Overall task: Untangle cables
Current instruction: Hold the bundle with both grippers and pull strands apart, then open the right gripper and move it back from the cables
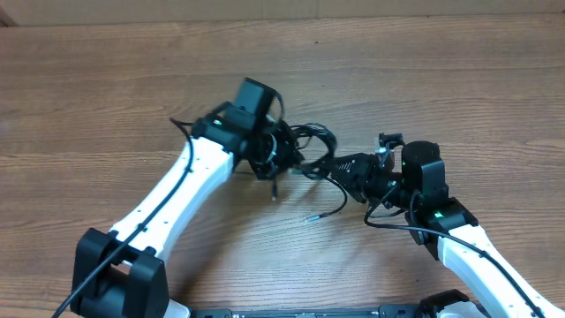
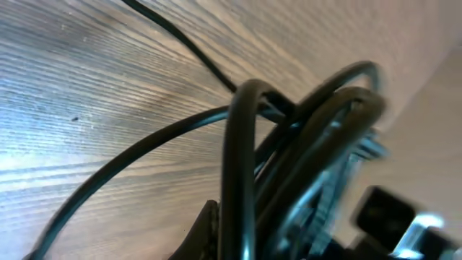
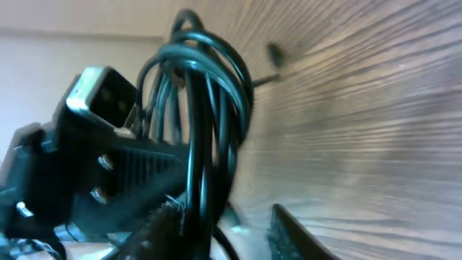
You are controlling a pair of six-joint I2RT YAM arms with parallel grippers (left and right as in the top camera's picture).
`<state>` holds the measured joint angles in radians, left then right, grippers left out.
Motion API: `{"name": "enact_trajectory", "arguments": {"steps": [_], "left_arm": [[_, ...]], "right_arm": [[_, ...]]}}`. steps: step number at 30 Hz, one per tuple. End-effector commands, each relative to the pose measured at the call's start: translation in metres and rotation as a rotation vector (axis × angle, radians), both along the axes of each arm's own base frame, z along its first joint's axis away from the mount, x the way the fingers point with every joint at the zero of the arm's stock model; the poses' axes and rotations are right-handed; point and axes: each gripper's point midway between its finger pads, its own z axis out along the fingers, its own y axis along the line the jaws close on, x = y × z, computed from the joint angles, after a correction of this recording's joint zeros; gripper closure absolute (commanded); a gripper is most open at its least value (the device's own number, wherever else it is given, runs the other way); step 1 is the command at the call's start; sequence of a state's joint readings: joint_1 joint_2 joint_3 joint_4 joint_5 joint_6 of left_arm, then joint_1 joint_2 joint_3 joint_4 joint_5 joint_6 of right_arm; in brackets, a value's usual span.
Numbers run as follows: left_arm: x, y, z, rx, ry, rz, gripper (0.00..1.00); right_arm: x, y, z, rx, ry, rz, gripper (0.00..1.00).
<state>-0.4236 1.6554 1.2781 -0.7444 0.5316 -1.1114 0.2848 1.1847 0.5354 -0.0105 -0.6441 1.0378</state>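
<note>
While the left hand (image 1: 269, 162) is clamped tight on the cables (image 1: 311, 137), the bundle sits bunched between both hands, mid-surface (image 1: 132, 88). Right hand (image 1: 331, 166): fingers partly apart, loops right against them, not pinched.

Glossy black cables (image 3: 206, 108) loop in front of the left arm's black housing (image 3: 86, 170). They run down between the right pincer's (image 3: 225, 232) parted fingers (image 3: 289, 231). Wood tabletop (image 3: 375, 130) fills the right.

Overhead evenly bright, soft shadows under my arms (image 1: 177, 190). My wrist views: cables (image 2: 242, 180) close and out of focus, pale glare on table (image 2: 72, 144).
</note>
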Motion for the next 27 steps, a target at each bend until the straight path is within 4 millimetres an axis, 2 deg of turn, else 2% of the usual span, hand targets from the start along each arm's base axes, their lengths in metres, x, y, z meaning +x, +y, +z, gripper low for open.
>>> {"name": "enact_trajectory", "arguments": {"steps": [1, 5, 9, 18, 20, 23, 27], "left_arm": [[0.006, 0.006, 0.013, -0.140, 0.127, 0.096, 0.96], [0.006, 0.017, 0.016, -0.192, 0.276, 0.228, 0.95], [-0.003, 0.016, 0.019, -0.232, 0.438, 0.331, 0.96], [-0.007, 0.011, 0.024, -0.278, 0.647, 0.503, 0.96], [-0.007, 0.011, 0.024, -0.281, 0.680, 0.534, 0.96], [-0.005, 0.013, 0.022, -0.268, 0.680, 0.558, 0.95], [-0.005, 0.013, 0.022, -0.267, 0.679, 0.559, 0.96]], "right_arm": [[-0.002, -0.003, -0.006, -0.059, -0.025, 0.013, 0.47], [-0.004, -0.009, -0.016, -0.094, 0.018, -0.011, 0.32], [-0.008, -0.006, -0.016, -0.085, 0.027, 0.007, 0.23], [-0.025, 0.016, -0.007, -0.071, -0.067, 0.170, 0.23], [-0.027, 0.025, 0.002, -0.041, -0.102, 0.208, 0.23], [-0.027, 0.042, 0.027, 0.023, -0.220, 0.266, 0.23], [-0.029, 0.055, 0.042, 0.074, -0.253, 0.275, 0.28]]}}
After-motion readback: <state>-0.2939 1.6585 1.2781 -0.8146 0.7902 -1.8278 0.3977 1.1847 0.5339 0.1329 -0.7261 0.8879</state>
